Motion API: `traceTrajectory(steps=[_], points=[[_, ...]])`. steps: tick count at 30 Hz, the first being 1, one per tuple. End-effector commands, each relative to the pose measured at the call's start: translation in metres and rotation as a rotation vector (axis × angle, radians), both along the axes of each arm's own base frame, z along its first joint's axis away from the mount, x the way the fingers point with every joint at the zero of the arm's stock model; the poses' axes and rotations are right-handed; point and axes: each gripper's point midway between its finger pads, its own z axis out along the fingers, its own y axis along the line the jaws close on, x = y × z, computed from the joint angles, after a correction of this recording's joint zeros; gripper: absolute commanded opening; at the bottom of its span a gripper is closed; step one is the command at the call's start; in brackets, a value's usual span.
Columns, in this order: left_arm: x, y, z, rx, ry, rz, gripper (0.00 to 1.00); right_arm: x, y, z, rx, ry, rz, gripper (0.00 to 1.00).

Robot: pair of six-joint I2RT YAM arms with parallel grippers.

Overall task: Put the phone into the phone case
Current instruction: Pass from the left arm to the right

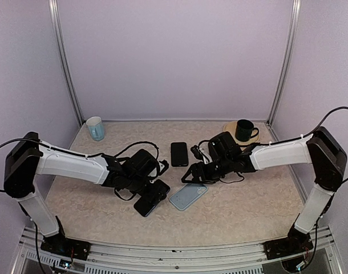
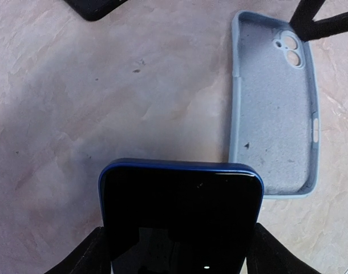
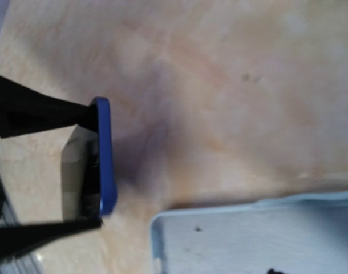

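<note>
My left hand [image 2: 177, 242] is clamped on the blue phone [image 2: 179, 197], 1 finger on each long edge, dark glass facing up and held just off the worktop [image 1: 251, 208]. The pale blue phone case [image 2: 275, 108] lies flat just ahead of this hand and off to its right, open side up, with the lens cut-out at the end farthest from me. Its long axis runs nearly parallel to the phone's, so I judge the phone's way to the case to be mostly a sideways shift to the right, with a small push forward and little twist. The case's near end sits about level with the phone's leading edge, close but apart.

My right hand [image 1: 197, 171] sits at the far end of the case, a dark fingertip over the corner by the cut-out. It is spread, but I cannot tell whether it presses the case down. The left hand is the one carrying the phone, and next passes it to the right hand.

The worktop is a smooth, mottled beige sheet, so the case may slide if pushed at an angle. A second, black phone [image 1: 179, 153] lies beyond both hands. A pale mug [image 1: 95, 128] and a dark mug [image 1: 243, 130] stand well apart at the back corners.
</note>
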Motion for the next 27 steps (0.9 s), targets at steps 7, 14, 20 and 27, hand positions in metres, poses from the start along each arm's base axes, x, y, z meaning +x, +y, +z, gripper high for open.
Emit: traceTrajectory(steps=[7, 14, 20, 27], points=[[-0.019, -0.037, 0.036, -0.101, -0.127, -0.053, 0.56, -0.023, 0.043, 0.003, 0.110, 0.075, 0.089, 0.67], [-0.034, -0.051, 0.036, -0.110, -0.138, -0.090, 0.55, -0.037, 0.051, 0.008, 0.144, 0.100, 0.139, 0.66], [-0.037, -0.055, 0.037, -0.107, -0.148, -0.102, 0.55, -0.053, 0.058, 0.003, 0.150, 0.124, 0.200, 0.62], [-0.037, -0.055, 0.045, -0.120, -0.161, -0.102, 0.55, -0.070, 0.068, -0.001, 0.151, 0.142, 0.274, 0.54]])
